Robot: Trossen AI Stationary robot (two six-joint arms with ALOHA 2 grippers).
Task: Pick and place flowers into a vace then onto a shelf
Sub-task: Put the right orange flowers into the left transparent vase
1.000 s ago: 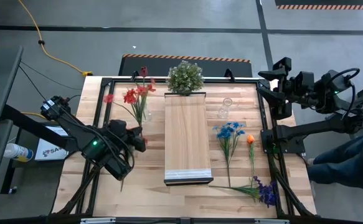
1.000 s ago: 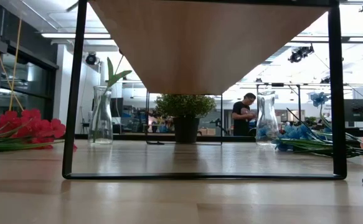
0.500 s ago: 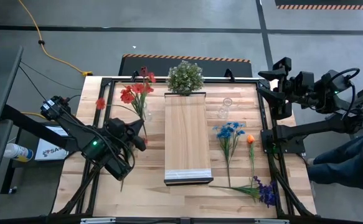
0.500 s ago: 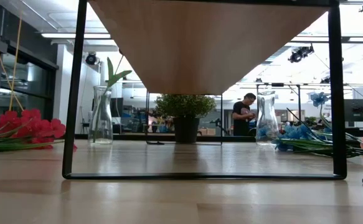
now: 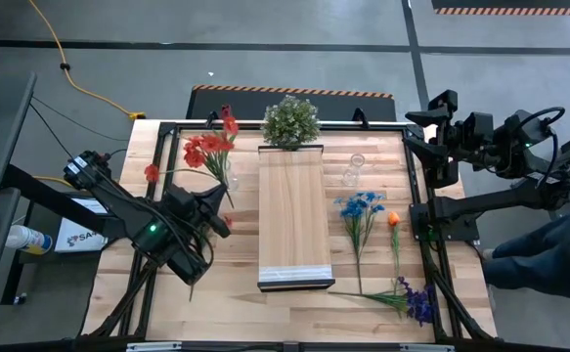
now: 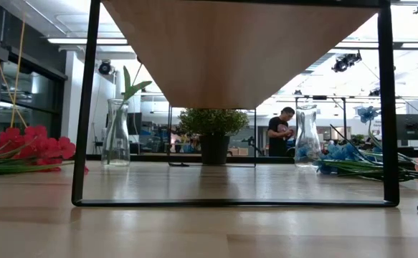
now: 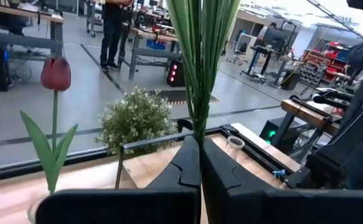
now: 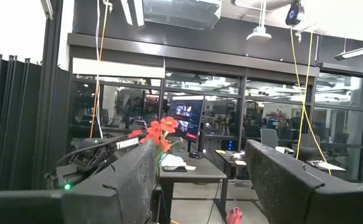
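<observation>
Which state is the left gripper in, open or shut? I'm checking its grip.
Shut: the left gripper has its fingers pressed together around the green stems of the red flowers.

Two dark, jointed arms: the left arm (image 5: 118, 210) carries a green light and black cables; the right arm (image 5: 490, 142) is bulkier, likewise cabled.

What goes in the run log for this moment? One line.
left claw: shut on red flowers, lifted by left vase | right claw: open, parked off table's right edge | shelf: bare
</observation>
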